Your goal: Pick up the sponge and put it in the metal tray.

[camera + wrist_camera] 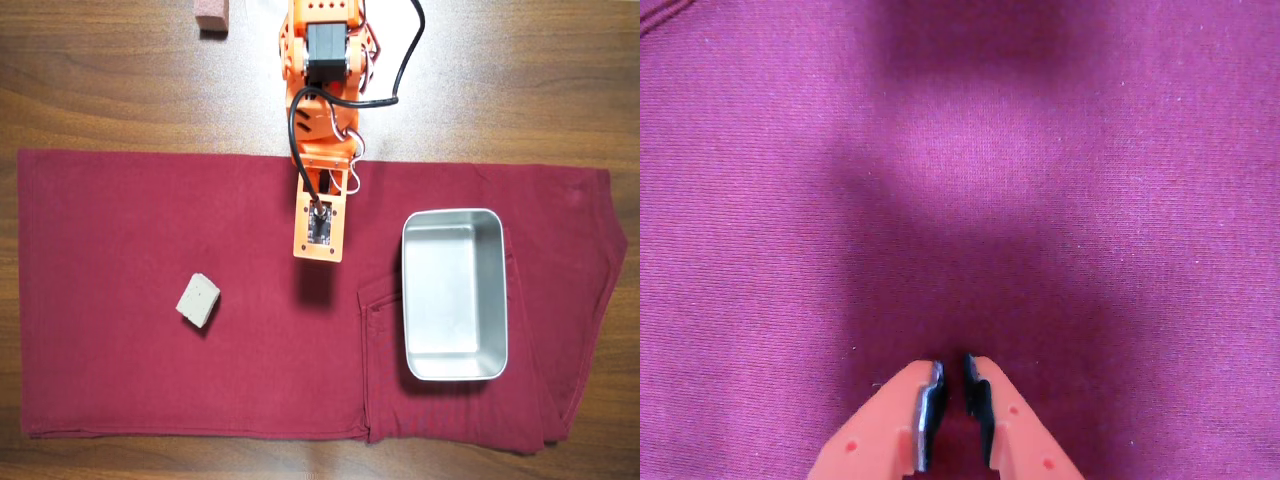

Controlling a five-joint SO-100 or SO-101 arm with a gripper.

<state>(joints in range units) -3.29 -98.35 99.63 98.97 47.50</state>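
Hovering over bare maroon cloth (120, 220), the orange gripper (952, 385) holds nothing — its jaws nearly together. In the overhead view the sponge (199, 300) sits lower left of centre, well apart from the arm, the metal tray (454, 294) at right. Descending with jaws this narrow would likely shove the sponge aside or snag the cloth.

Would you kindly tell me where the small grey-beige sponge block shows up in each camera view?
Wrist view: the small grey-beige sponge block is not in the picture; only dark red cloth and the orange gripper at the bottom edge.
Overhead view: the sponge lies on the cloth, left of centre, left of the gripper.
Shared landmark: the dark red cloth under the gripper.
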